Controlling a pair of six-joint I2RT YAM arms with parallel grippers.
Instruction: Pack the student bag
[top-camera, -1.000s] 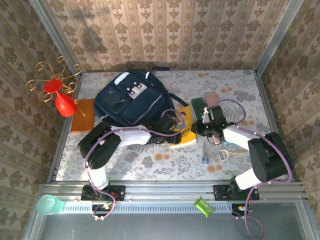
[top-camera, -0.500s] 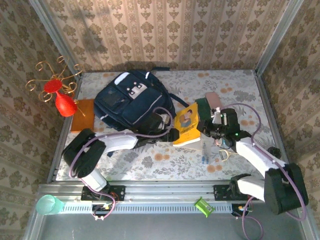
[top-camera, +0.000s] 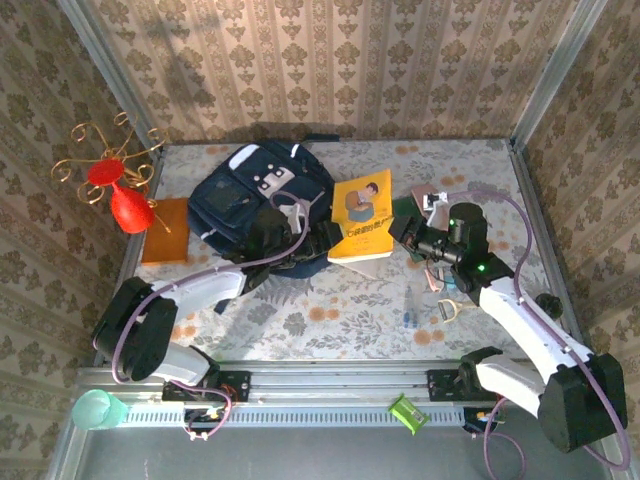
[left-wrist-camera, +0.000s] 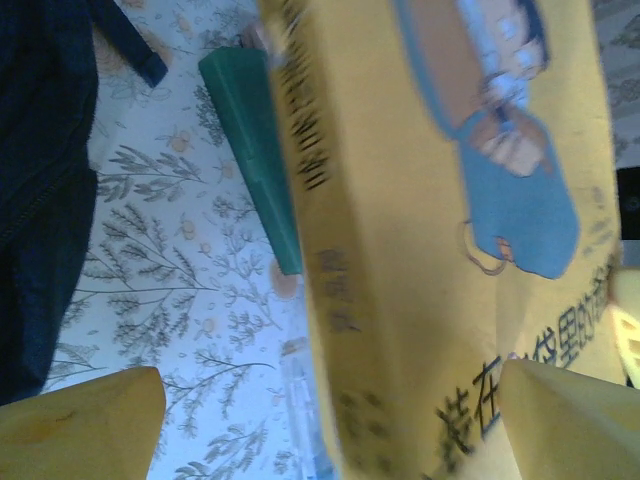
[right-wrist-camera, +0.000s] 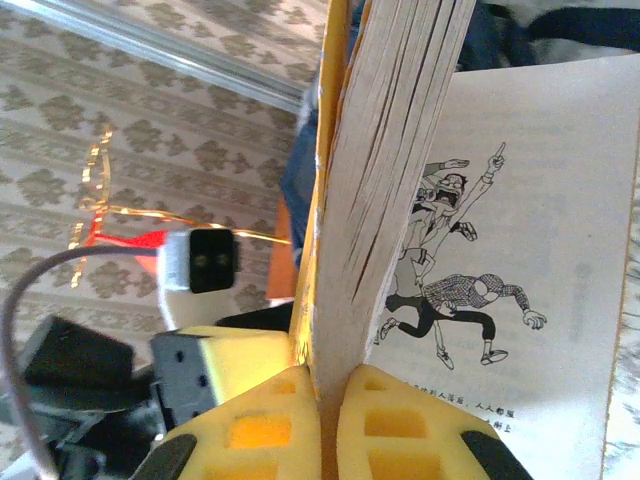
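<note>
Book (top-camera: 362, 215) now raised and swung farther from near edge, page edge pinched in closed right gripper (top-camera: 400, 228). Left gripper (top-camera: 300, 235) spread wide, empty, at near-right edge of student bag (top-camera: 250, 195), by book's left edge. Book not yet gripped by left; packing pending.

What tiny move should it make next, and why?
Probably close the left pincer on the yellow book's spine: its jaws stand wide open either side of it, while the right pincer is shut on the pages. That would let both pincers hold the book for packing.
</note>
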